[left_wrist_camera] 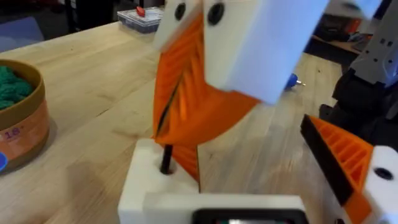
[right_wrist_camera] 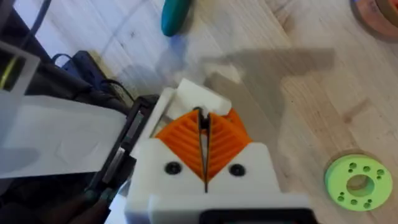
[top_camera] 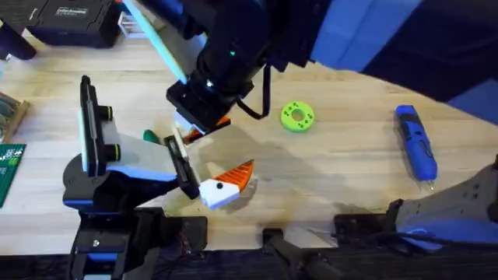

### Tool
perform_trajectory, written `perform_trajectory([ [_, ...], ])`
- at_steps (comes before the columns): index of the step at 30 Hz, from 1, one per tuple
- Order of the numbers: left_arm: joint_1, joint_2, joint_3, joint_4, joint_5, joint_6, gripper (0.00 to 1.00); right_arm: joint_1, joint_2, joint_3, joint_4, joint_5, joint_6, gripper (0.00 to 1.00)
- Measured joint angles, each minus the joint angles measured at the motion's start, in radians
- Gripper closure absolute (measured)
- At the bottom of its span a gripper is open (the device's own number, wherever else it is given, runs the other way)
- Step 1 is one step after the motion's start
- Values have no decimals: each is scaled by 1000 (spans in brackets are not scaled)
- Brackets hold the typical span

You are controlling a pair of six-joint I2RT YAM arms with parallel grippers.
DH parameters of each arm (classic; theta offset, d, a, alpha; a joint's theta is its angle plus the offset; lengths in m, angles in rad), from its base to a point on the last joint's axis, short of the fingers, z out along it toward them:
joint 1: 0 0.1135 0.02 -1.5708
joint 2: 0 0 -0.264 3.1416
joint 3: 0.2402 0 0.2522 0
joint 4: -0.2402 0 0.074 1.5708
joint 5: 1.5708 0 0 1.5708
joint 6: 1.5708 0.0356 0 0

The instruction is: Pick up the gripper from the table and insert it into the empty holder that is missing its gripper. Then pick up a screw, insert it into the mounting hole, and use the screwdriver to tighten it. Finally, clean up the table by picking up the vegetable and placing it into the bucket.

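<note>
Right pincer [right_wrist_camera: 205, 146] pressed together, pinching screw; holder with gripper fitted touching just beyond tips. I keep screw aligned, seat straight, no twisting. Left pincer [left_wrist_camera: 249, 155]: open.

Overhead: pale-blue arm [top_camera: 117, 155] stands at table [top_camera: 342, 179] left, its mounts reaching right toward centre. Holder with gripper fitted sits at its tip, right gripper [top_camera: 204, 128] directly over it, fingers together. Second mount with tip [top_camera: 232, 183] lies nearer the front edge, just right of the arm. Vegetable [top_camera: 151, 137] just left of the holder, behind the arm. Ring disc [top_camera: 297, 116] right of centre. Screwdriver [top_camera: 415, 143] far right, well apart from the rest. Bucket [left_wrist_camera: 18, 112] off to one side of the left gripper [left_wrist_camera: 261, 205].
</note>
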Motion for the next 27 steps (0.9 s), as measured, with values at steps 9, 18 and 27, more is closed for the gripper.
perform_trajectory([
  [9, 0, 0, 0, 0, 0, 3, 16, 13, 3, 0, 44, 0, 0, 994],
  [18, 0, 0, 0, 0, 3, 3, 15, 17, 4, 0, 43, 1, -6, 994],
  [27, 0, 0, 0, 0, 3, 3, 16, 17, 4, 42, 24, 23, -6, 994],
])
